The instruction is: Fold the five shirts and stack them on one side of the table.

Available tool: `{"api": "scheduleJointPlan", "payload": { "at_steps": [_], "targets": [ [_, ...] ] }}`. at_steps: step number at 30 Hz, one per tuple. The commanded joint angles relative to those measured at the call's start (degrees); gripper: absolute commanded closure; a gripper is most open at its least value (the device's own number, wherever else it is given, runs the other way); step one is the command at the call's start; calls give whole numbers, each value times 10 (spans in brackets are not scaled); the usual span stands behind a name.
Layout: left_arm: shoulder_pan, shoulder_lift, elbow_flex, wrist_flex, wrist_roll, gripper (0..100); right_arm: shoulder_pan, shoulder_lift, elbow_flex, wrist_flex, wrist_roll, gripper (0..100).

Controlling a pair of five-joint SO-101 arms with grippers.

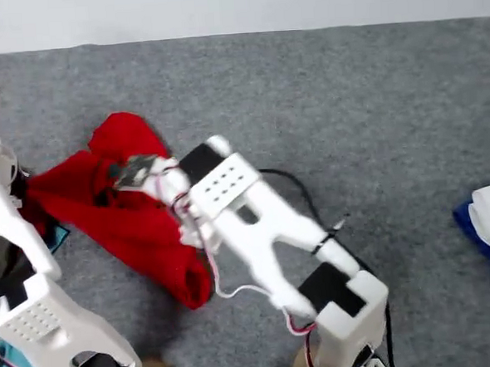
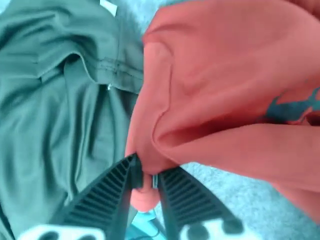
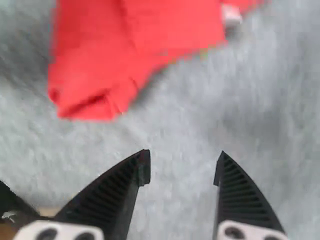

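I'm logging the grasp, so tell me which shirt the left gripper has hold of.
The red shirt: the left gripper is shut on a fold at its edge. The dark green shirt lies beside it, ungripped.

A grey felt-like mat [image 1: 373, 101] covers the table, with a pale wall [image 1: 234, 9] behind its far edge.

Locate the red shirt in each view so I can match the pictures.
High view: red shirt left of centre on the grey table.
Left wrist view: red shirt beside a green shirt, one fold pinched in the left end effector.
Right wrist view: red shirt ahead of the open right end effector.
Shared landmark: the grey table.
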Motion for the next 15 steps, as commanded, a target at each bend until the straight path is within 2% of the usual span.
{"api": "scheduleJointPlan", "payload": {
  "at_steps": [1, 15],
  "targets": [
    [-6, 0, -13, 15, -4, 998, -31, 18, -69, -15, 6, 775],
    [-4, 4, -14, 2, -4, 998, -83, 195, -262, -36, 6, 775]
  ]
}}
